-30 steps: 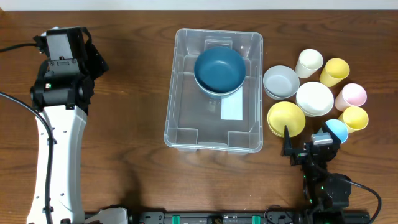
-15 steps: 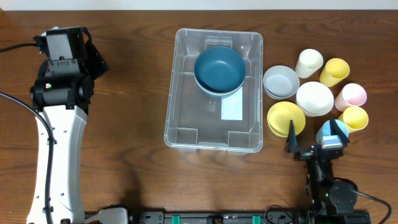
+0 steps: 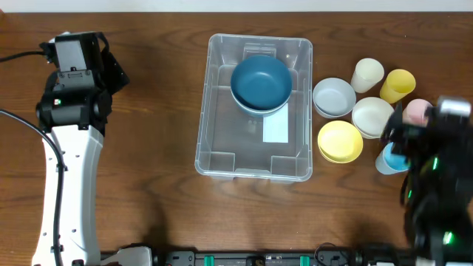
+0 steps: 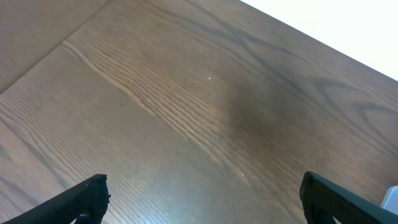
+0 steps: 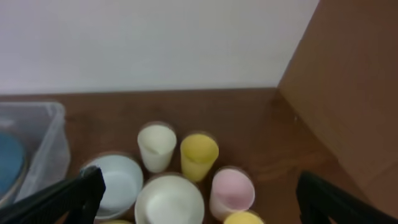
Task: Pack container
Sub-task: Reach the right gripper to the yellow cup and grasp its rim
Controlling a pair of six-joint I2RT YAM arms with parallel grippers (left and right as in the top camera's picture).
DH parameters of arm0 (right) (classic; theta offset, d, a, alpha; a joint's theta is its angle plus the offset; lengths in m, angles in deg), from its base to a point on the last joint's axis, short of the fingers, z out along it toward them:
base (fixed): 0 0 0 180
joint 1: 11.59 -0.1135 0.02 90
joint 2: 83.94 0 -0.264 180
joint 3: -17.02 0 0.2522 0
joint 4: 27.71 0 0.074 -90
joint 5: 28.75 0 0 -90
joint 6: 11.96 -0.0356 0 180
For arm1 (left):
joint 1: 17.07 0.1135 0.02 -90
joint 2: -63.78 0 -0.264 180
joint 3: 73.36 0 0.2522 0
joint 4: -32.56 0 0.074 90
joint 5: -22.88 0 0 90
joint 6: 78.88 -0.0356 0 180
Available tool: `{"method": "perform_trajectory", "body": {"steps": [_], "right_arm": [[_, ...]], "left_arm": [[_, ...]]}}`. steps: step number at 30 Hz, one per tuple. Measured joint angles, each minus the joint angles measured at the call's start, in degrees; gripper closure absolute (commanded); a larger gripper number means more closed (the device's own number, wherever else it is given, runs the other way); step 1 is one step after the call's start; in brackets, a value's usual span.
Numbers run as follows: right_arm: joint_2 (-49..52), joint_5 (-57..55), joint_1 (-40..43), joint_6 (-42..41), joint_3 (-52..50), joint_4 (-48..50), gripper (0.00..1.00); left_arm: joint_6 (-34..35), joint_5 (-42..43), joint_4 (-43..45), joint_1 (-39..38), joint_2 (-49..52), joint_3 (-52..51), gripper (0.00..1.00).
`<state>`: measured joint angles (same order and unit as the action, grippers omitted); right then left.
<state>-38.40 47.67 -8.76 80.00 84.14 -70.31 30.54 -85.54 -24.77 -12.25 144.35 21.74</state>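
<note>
This is looking like a robotics lab test station rather than a home. A white-and-black robot arm [image 3: 70, 162] is standing at the left of a dark wood-grain tabletop [image 3: 148, 111], a second arm [image 3: 436, 199] is showing blurred at the right, and a black cable [image 3: 15, 55] is trailing off the edge. A black mounting rail [image 3: 259, 258] with green fittings is running along the front. A bare white wall [image 5: 155, 43] is closing off the far side, and pastel plastic cups [image 3: 397, 83] and bowls [image 3: 334, 97] are sitting clustered like props.

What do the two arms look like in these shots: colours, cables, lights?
Left arm: long white link, black motor housings, a black cable looping beside it. Right arm: black, motion-blurred, small green lights, pale grey cap. Left gripper and right gripper: black fingers.
</note>
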Motion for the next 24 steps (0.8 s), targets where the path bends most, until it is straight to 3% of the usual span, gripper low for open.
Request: {"method": "perform_trajectory", "body": {"steps": [5,9,17,24], "right_arm": [[18.97,8.96,4.94,-0.07,14.4,-12.85,0.01],[29.22,13.18,6.45,-0.07,20.48,-16.22,0.01],[34.34,15.91,6.58,2.73,21.84,-9.7,0.01],[37.97,16.61,6.62,11.87,22.1,-6.73,0.01]], "left_arm": [[0.0,-0.04,0.04,0.0,0.0,0.0,0.02],[0.0,-0.02,0.04,0.0,0.0,0.0,0.02],[0.0,-0.02,0.04,0.0,0.0,0.0,0.02],[0.0,-0.02,0.04,0.02,0.0,0.0,0.02]]}}
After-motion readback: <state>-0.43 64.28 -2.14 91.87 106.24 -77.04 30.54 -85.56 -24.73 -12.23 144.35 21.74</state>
